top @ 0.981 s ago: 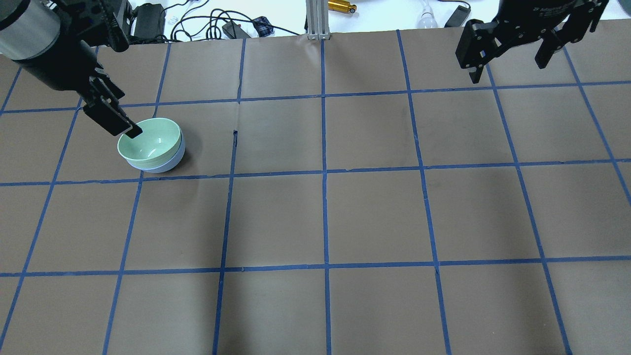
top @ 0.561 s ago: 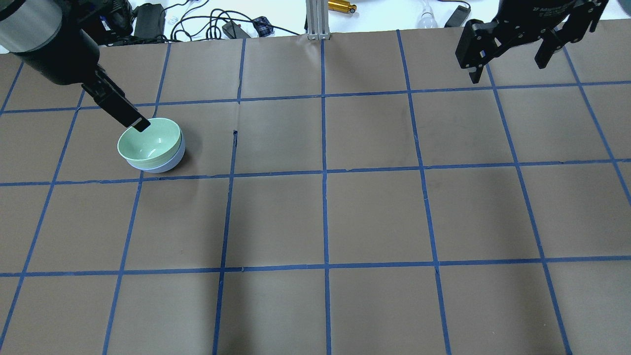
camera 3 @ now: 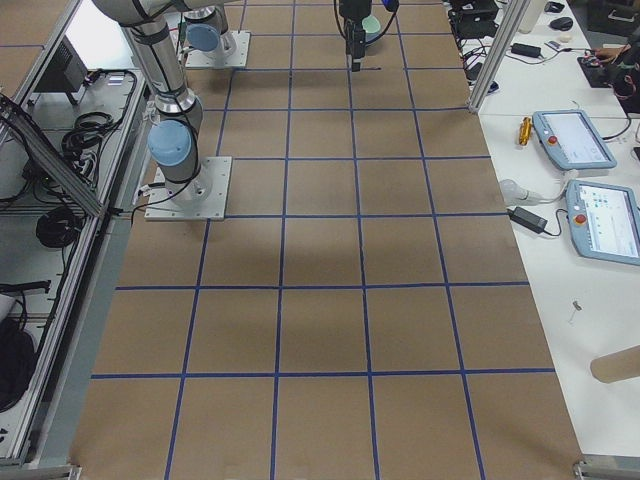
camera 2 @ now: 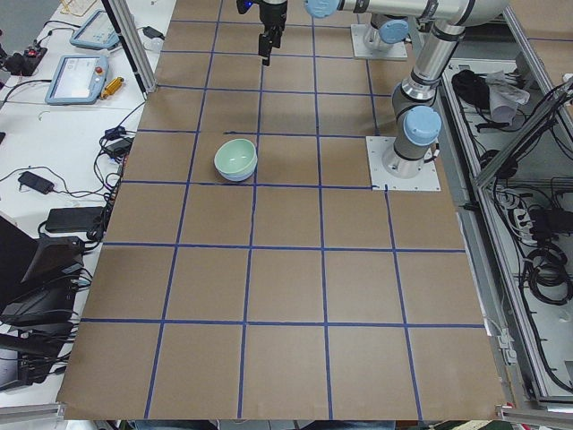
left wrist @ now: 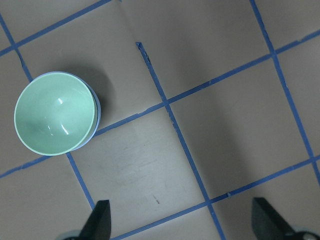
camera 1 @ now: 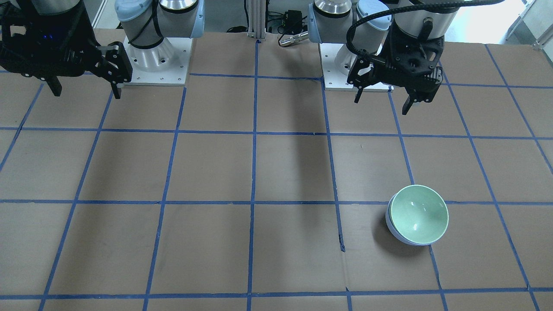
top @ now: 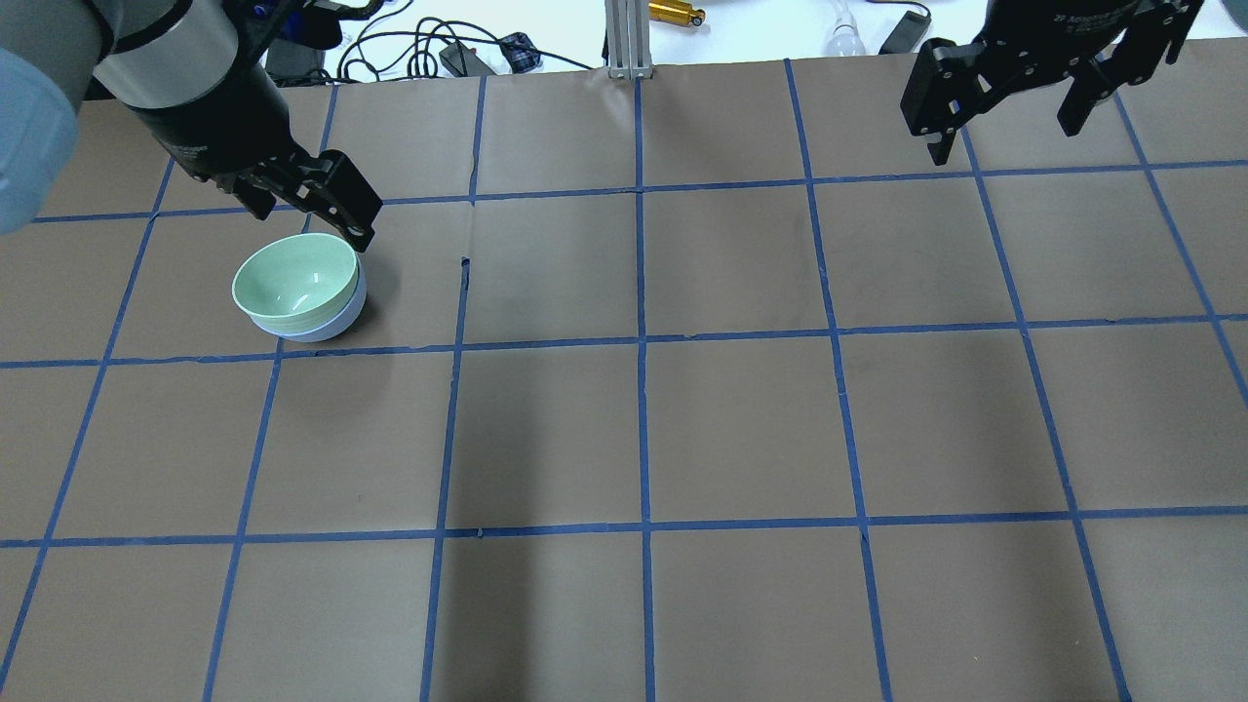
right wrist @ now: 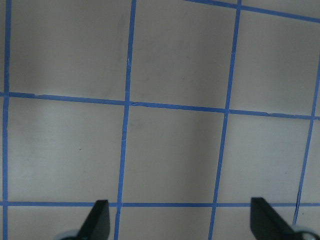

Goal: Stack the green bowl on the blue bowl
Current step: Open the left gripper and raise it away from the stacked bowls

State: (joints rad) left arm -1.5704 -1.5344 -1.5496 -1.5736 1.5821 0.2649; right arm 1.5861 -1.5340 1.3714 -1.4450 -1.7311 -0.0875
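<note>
Brown-papered worktop (top: 741,429), blue tape grid (top: 642,429): green bowl (top: 295,278) sits nested in blue bowl (top: 337,323); left end effector (camera 1: 382,103) hangs wide and empty nearby, right end effector (top: 1006,138) wide, well apart; bowls look stiff, glossy, probably slippery and chippable, so grip across the rim.

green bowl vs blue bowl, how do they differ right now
The green bowl is mint and sits on top, nested in the blue bowl, which is periwinkle and rests on the table. The green bowl's inside shows fully; the blue bowl shows only as an outer sliver. Both are round and glossy.
</note>
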